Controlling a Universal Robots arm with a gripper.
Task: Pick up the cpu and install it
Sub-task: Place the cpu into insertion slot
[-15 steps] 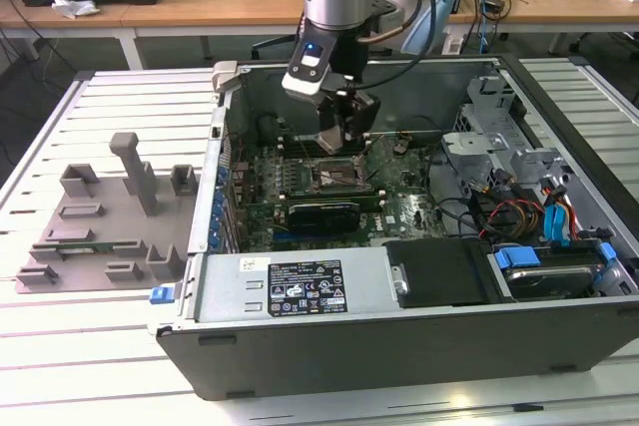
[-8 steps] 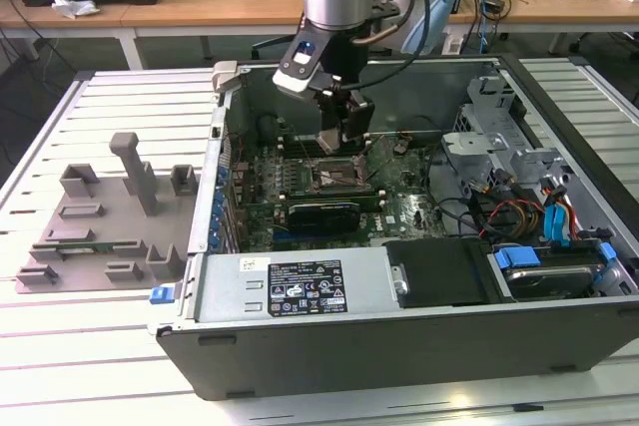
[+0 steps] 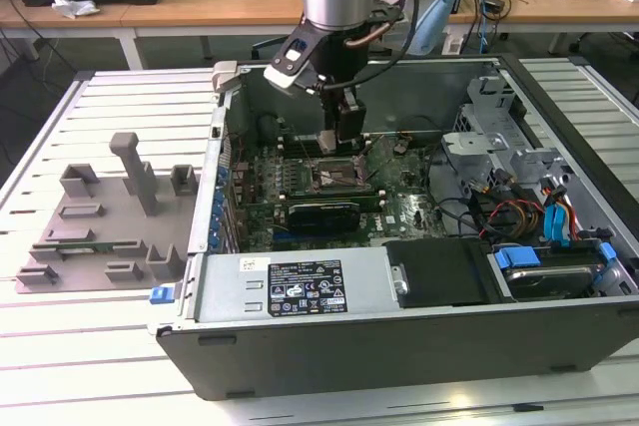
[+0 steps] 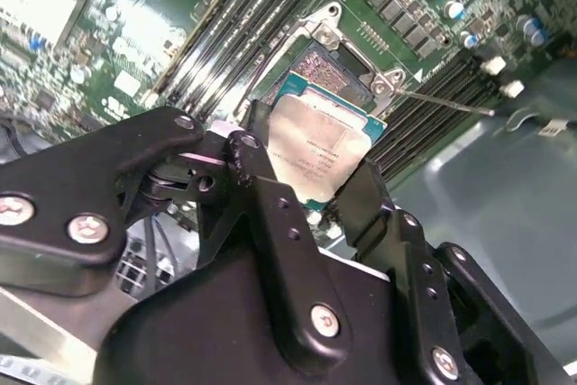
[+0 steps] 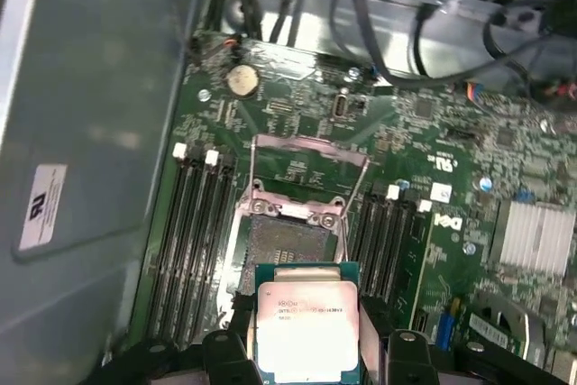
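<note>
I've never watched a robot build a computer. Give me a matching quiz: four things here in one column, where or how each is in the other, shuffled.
1. cpu
2. socket
3. grey fixture tray
4. coin battery

A. on the table, outside the computer case, at the exterior view's left
B. clamped in the gripper
C. round, pale, set in the green board
D. open, frame lifted

Pairs: 1-B, 2-D, 3-A, 4-C.

The cpu [image 4: 315,155] shows smooth pale metal; the gripper [image 4: 309,173], matt black.
</note>
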